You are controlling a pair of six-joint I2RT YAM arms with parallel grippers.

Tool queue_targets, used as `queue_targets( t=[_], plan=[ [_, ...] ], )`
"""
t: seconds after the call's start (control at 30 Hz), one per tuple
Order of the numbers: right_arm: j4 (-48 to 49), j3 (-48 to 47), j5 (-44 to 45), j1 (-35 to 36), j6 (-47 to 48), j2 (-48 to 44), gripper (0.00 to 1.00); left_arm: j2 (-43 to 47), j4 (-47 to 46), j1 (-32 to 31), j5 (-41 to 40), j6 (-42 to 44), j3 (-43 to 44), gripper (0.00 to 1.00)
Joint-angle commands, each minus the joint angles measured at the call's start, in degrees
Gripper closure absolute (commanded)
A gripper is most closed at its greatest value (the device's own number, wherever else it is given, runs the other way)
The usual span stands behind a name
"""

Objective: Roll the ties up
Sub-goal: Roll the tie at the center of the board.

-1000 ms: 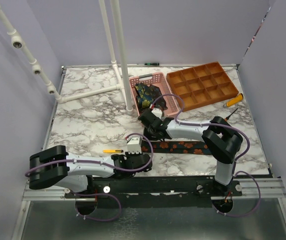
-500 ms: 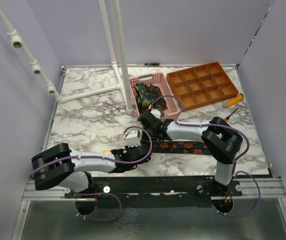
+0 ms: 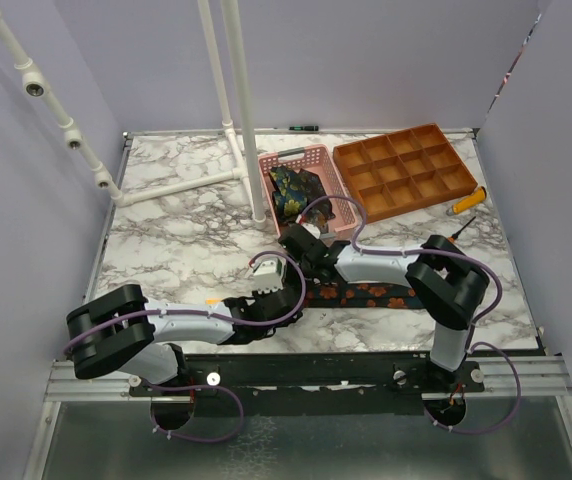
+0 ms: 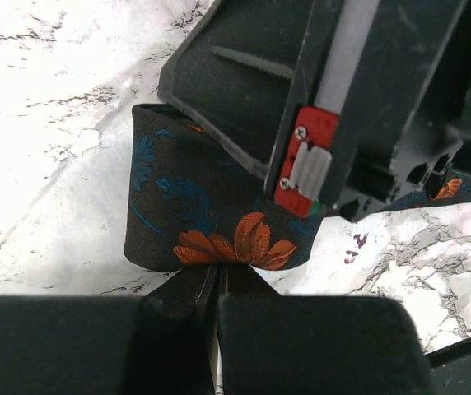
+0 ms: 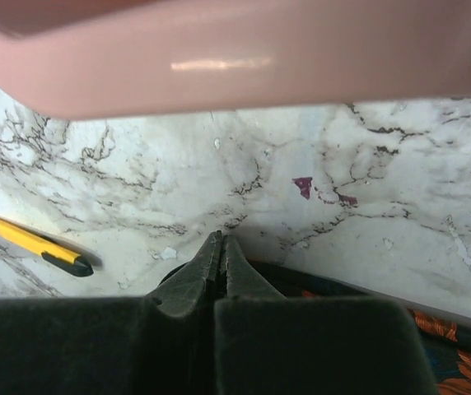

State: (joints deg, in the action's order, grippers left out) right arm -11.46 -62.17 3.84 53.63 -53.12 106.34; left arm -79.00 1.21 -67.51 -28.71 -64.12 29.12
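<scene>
The tie [image 4: 194,214] is dark navy with orange flowers and blue leaves. Its end is folded over, and the rest lies as a flat strip on the marble table [image 3: 166,240], near the front edge. The left claw [image 4: 216,284] is closed at the fold's near edge. The right claw [image 5: 221,247] is closed against its far side.

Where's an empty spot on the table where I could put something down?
Biggest bare patch: the left marble, between the white pipe frame and the left arm. A thin strip lies between the orange tray and the right arm. Crowded: the front middle, around the flowered tie and yellow cutter.
</scene>
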Motion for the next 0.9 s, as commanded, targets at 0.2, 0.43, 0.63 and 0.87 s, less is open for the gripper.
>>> queue_targets(
  t=[0.2,0.43,0.63,0.87],
  plan=[
    [-5.0,5.6,-8.8,0.9,0.0,0.7,1.00,-1.3,-1.0,0.7,0.1,0.0,-0.5,1.00],
    [-2.9,8.3,-12.6,1.0,-1.8,0.9,1.00,-1.8,-1.0,0.7,-0.2,0.0,0.0,1.00],
    [-5.5,8.0,-8.4,1.1,-1.6,-1.2,1.00,-1.1,-1.0,0.7,1.7,0.3,-1.0,1.00],
    [-12.9,0.3,-0.1,-0.7,1.6,-4.6,1.00,5.7,-0.9,0.0,8.2,1.4,-5.4,1.00]
  ],
)
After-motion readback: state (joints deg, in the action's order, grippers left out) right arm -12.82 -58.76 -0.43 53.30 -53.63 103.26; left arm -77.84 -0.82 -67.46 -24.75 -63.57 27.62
